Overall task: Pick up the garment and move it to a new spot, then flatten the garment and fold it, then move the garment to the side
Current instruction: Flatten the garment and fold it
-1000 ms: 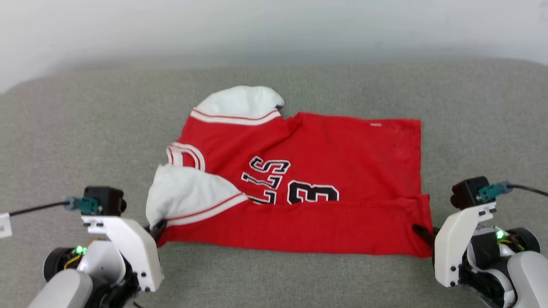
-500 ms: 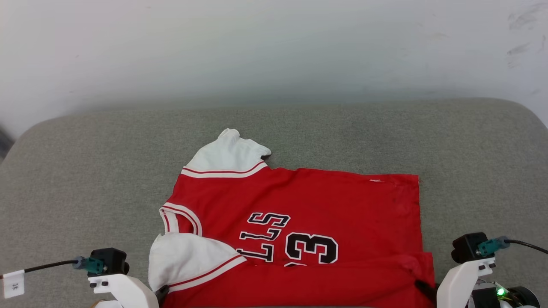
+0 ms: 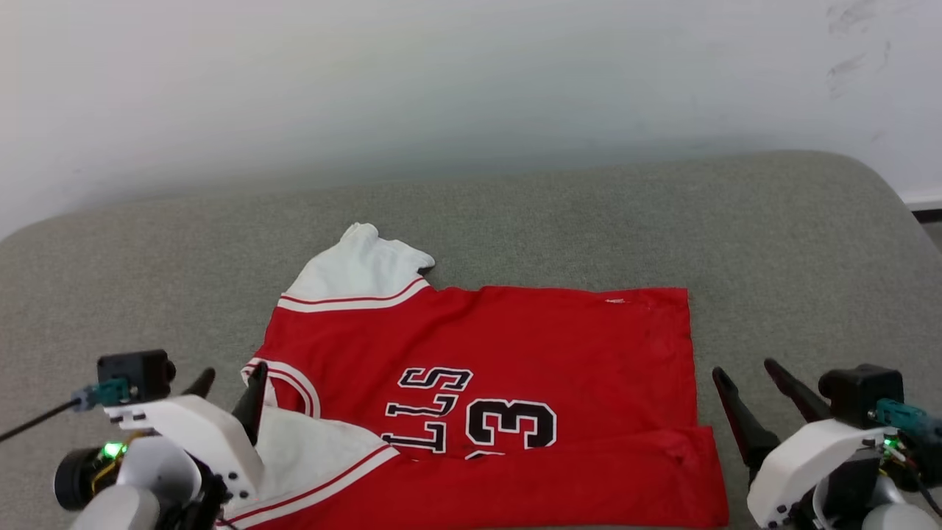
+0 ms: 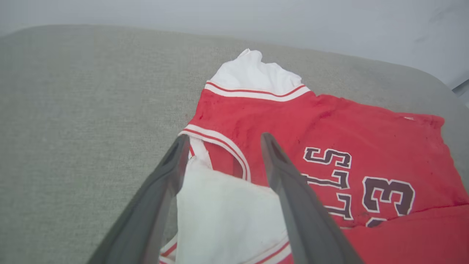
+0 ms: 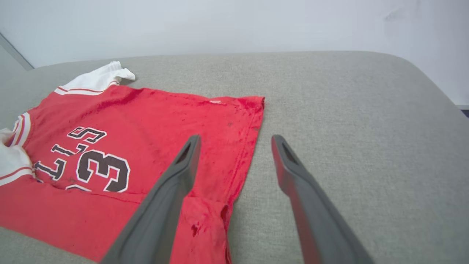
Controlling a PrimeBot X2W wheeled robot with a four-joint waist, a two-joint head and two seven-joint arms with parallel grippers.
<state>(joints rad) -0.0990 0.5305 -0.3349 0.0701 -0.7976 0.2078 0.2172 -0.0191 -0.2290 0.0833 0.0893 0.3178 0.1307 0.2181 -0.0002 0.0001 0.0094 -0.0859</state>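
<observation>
The garment (image 3: pixel 515 353) is a red jersey with white sleeves and a black "3", lying flat on the grey cushion (image 3: pixel 147 280). Its near edge is folded over onto the lettering. One white sleeve (image 3: pixel 353 276) sticks out at the far left; the other lies folded at the near left. My left gripper (image 3: pixel 229 381) stands open over the collar and near sleeve, gripping nothing; its fingers (image 4: pixel 165 183) straddle the white sleeve (image 4: pixel 227 216). My right gripper (image 3: pixel 745 375) is open just right of the hem, with both fingers over bare cushion.
The grey cushion (image 5: pixel 348 121) stretches wide to the right and left of the jersey. A pale wall (image 3: pixel 471 88) rises right behind it. The cushion's right end curves down at the far right (image 3: pixel 901 213).
Both grippers have opened and let go of the garment's near corners, and they have risen a little. The head view has shifted upward.
</observation>
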